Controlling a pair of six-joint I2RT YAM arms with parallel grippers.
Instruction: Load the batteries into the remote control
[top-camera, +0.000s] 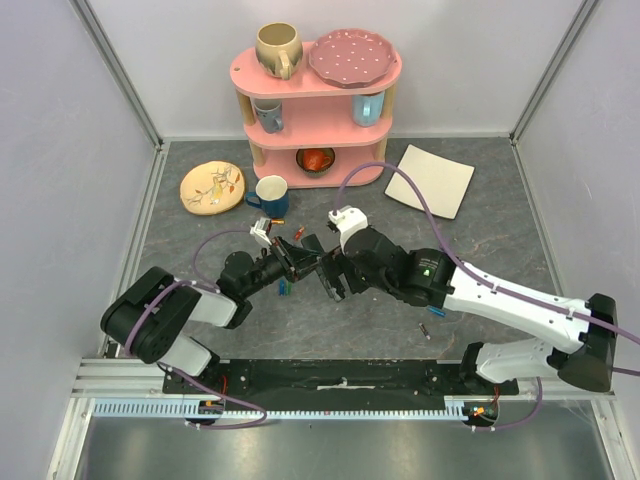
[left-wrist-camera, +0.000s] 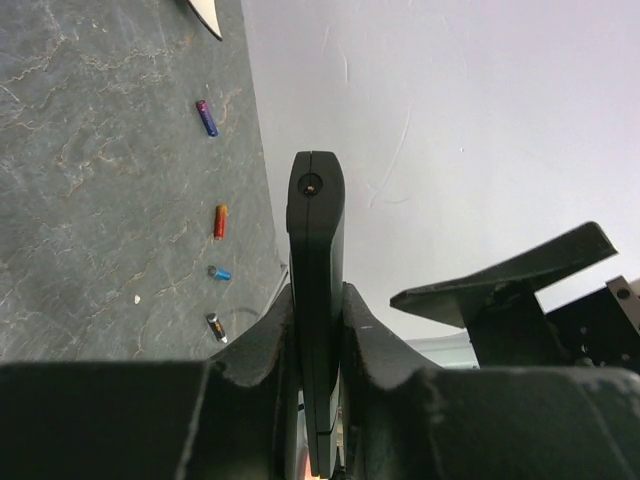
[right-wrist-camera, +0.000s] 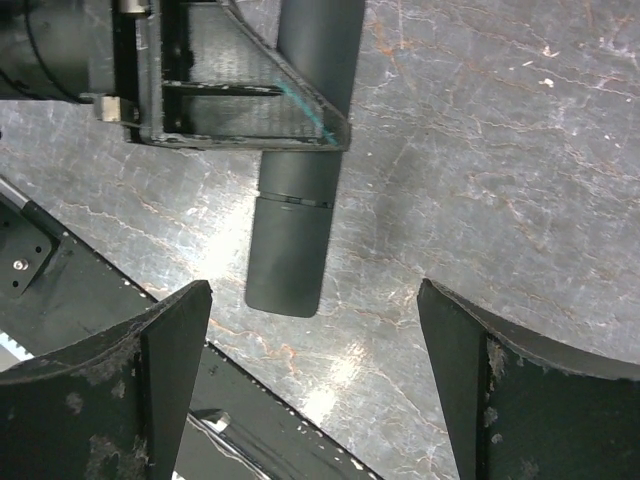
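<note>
The remote control (left-wrist-camera: 316, 240) in left hand (left-wrist-camera: 317, 300)

You'll see the remote control (left-wrist-camera: 316, 260) is smooth black plastic with a satin, faintly shiny skin. The jaws of your left gripper (left-wrist-camera: 316, 325) and right gripper (right-wrist-camera: 312, 300) are coarser matt black plastic, scuffed and speckled with pale wear marks. The tabletop (right-wrist-camera: 480, 150) looks like a grey stone-patterned sheet, veined and smooth enough to throw back a soft glare. The batteries (left-wrist-camera: 206, 118) wear glossy metallic wrappers. The wall (left-wrist-camera: 450, 120) is plain matt white, lightly scratched.
</note>
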